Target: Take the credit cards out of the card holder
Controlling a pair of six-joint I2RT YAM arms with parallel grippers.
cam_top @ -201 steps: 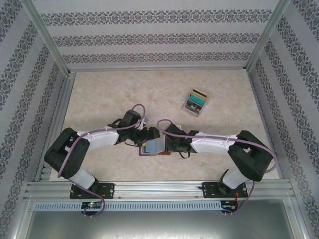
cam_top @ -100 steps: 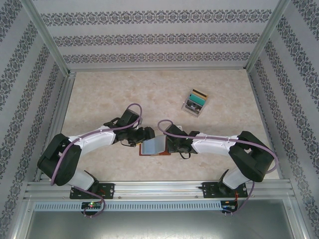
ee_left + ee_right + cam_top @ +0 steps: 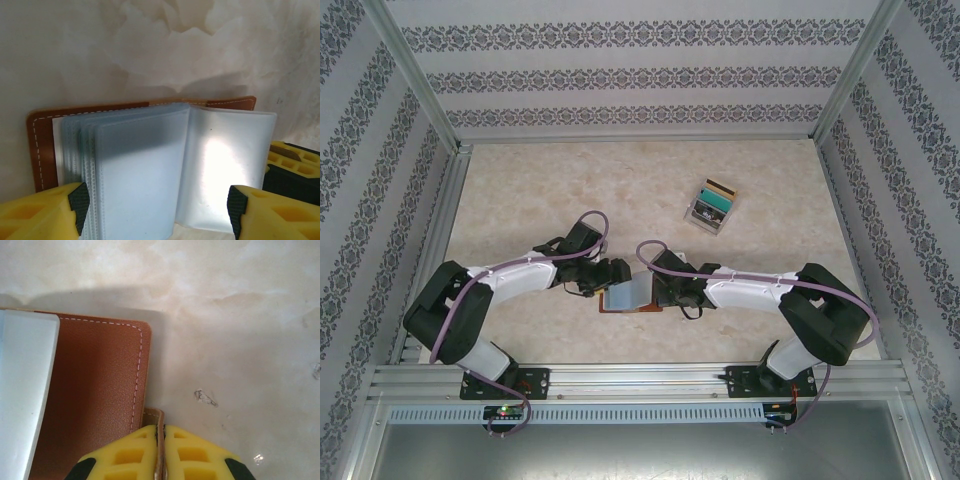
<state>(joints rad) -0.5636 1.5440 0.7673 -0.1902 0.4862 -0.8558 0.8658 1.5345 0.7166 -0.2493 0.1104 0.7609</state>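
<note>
The card holder [image 3: 628,297] lies open on the table between the two arms, brown leather [image 3: 42,145] with a fan of pale blue-grey pockets [image 3: 140,170]. My left gripper [image 3: 157,207] is open, with one fingertip on each side of the standing pocket leaves and touching none of them. It sits at the holder's left edge [image 3: 611,276]. My right gripper [image 3: 161,440] is shut on the holder's leather snap tab [image 3: 155,416] at its right edge [image 3: 658,290]. The credit cards are hidden; the pockets look plain and pale.
A clear plastic box [image 3: 711,206] of coloured cards stands at the back right, well away from both arms. Bare marble-look tabletop [image 3: 540,180] lies behind and to the left. Patterned walls and metal rails close in the table.
My left gripper has moved a little to the left, still over the card holder. The right gripper and the holder have stayed put.
</note>
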